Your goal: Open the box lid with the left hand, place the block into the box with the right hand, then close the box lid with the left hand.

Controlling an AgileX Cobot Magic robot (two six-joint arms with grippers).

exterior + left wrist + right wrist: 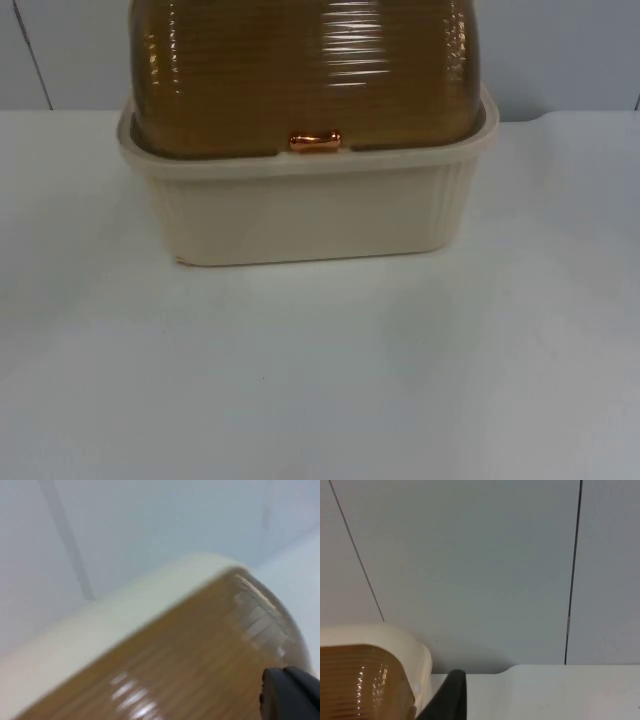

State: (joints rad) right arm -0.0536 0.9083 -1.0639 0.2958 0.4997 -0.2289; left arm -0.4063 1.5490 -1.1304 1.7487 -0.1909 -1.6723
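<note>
A cream box [300, 215] stands at the back middle of the table. Its ribbed amber see-through lid [300, 70] is down on the rim, with a small copper handle [315, 141] at the lid's front edge. My left gripper [292, 695] is back from the amber lid [190, 660] and the cream rim [100, 625]. My right gripper [451, 697] is back from the box's cream corner [395, 640] and its lid [350, 685], facing the wall.
The white table [320, 380] stretches in front of the box and to both sides. The grey partition wall [470, 555] rises right behind the box.
</note>
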